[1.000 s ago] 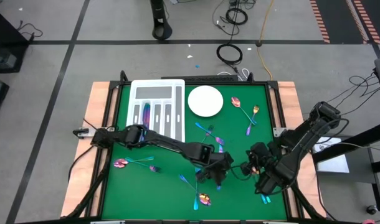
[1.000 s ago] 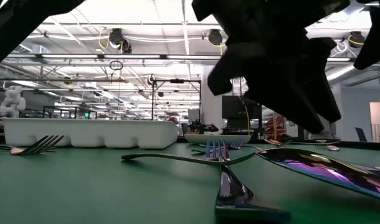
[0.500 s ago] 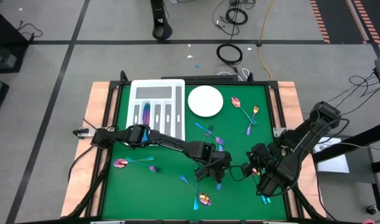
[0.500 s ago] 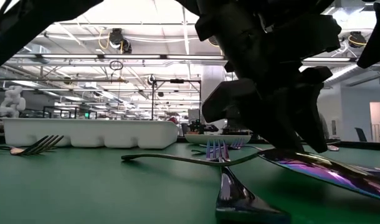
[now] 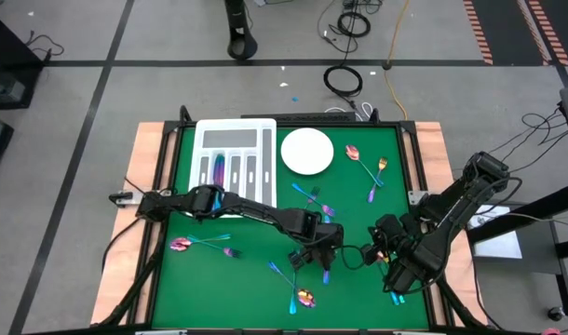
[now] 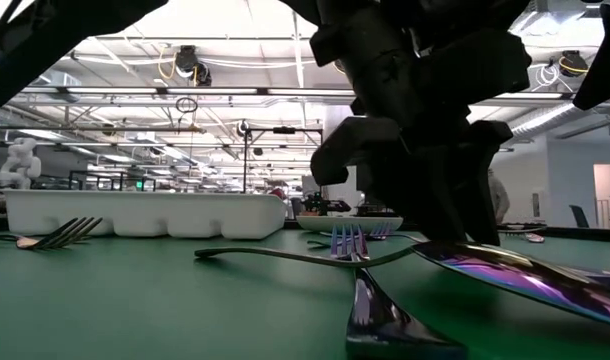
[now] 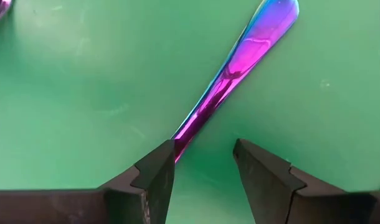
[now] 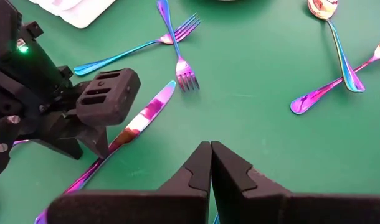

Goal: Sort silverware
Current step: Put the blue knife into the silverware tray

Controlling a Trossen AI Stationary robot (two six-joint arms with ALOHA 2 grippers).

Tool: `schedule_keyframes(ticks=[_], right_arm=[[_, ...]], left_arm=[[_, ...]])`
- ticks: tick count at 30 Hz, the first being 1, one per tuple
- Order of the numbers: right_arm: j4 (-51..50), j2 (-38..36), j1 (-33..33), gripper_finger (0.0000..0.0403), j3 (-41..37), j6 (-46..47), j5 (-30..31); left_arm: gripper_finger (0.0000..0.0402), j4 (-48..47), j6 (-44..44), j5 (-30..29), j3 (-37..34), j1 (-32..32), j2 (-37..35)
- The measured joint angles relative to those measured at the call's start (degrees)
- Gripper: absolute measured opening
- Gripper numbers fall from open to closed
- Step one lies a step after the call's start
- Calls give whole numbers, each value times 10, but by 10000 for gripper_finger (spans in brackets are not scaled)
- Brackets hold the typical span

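The silverware lies scattered on the green mat. My left gripper (image 5: pixel 319 253) is low over an iridescent knife (image 7: pixel 240 62) in the middle of the table, pointing steeply down, open. The knife lies flat and runs slantwise toward one fingertip (image 7: pixel 162 158), passing out of sight beneath it; the other fingertip (image 7: pixel 252 158) stands over bare mat. The right wrist view shows that knife (image 8: pixel 146 115) passing under the left gripper (image 8: pixel 93 134). The low view shows the left gripper (image 6: pixel 435 215) just above the knife (image 6: pixel 505 272). My right gripper (image 8: pixel 210 152) is shut and waits at the right (image 5: pixel 379 242). My left gripper comes at the knife from above, its fingers lying across it. One fingertip (image 7: pixel 168 149) stands over the knife's narrow part (image 7: pixel 190 124). I cannot tell whether it touches. The knife lies flat on the mat.
A white divided tray (image 5: pixel 205 130) and a round white plate (image 5: pixel 307 151) stand at the far side. Forks (image 5: pixel 312 195) lie behind the left gripper, a spoon and a fork at the far right, more pieces at the left (image 5: pixel 182 245) and near edge (image 5: pixel 305 298).
My left gripper has come down onto the knife, shifting slightly toward the table's left, and has tipped more steeply downward. The knife has stayed where it lay.
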Motion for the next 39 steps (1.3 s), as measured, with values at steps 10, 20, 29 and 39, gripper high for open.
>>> schedule_keyframes(ticks=[10,20,29,39], right_arm=[[0,0,0,0,0,-2,0],[2,0,0,0,0,-3,1],[5,0,0,0,0,-5,0],[8,0,0,0,0,-7,0]], left_arm=[[176,-66,-33,-7,20,-6,0],[176,-95,7,-9,84,-22,4],[176,-61,13,-10,74,-7,4],[176,-81,9,22,71,16,4]])
